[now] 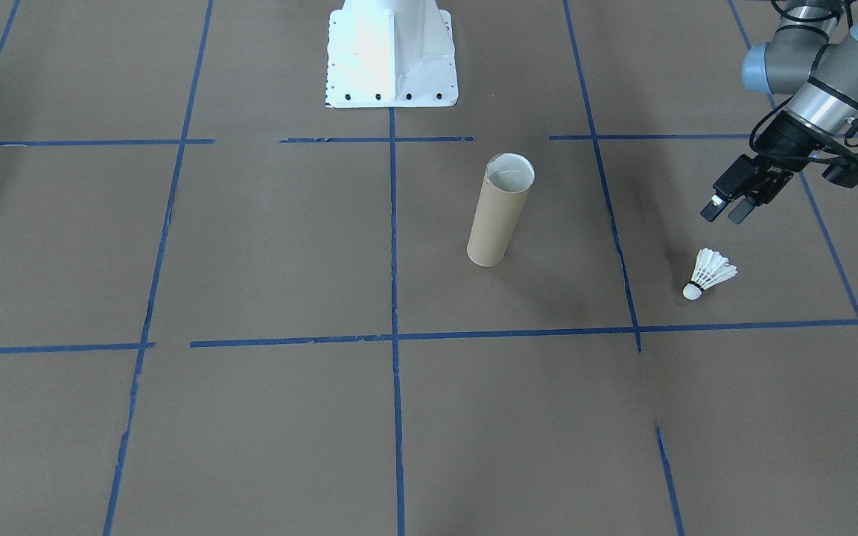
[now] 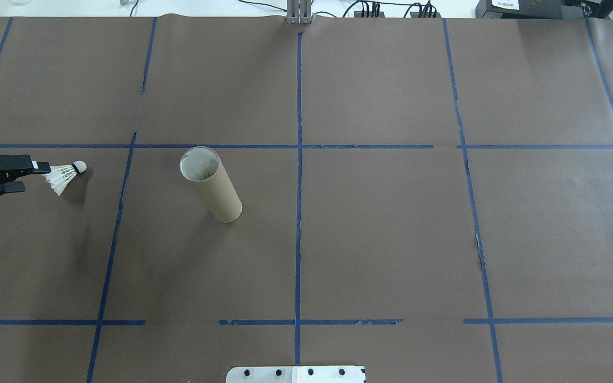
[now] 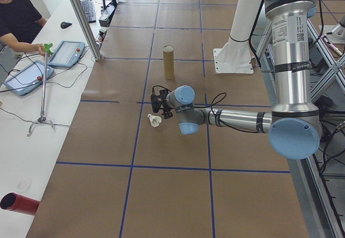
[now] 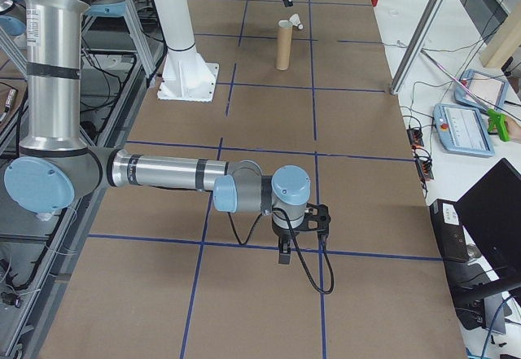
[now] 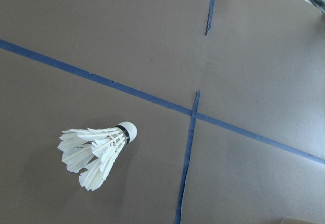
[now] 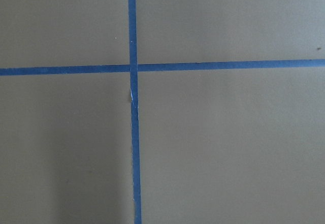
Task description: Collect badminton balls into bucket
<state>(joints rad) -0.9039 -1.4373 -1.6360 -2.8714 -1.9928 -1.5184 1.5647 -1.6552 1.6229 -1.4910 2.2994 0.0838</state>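
Currently the left gripper, jaws slightly spread and empty, hovers above the shuttlecock; next it must descend, pinch it, then reach the cardboard tube.

A table covered in brown paper gridded with blue tape carries an upright cardboard tube, a shuttlecock on its side, and the white robot base.

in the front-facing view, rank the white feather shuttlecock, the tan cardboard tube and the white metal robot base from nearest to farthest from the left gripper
From the left gripper:
1. White feather shuttlecock, lying on the table just below the gripper, not touching it.
2. Tan cardboard tube, standing upright near the table's middle.
3. White metal robot base, at the view's top edge.
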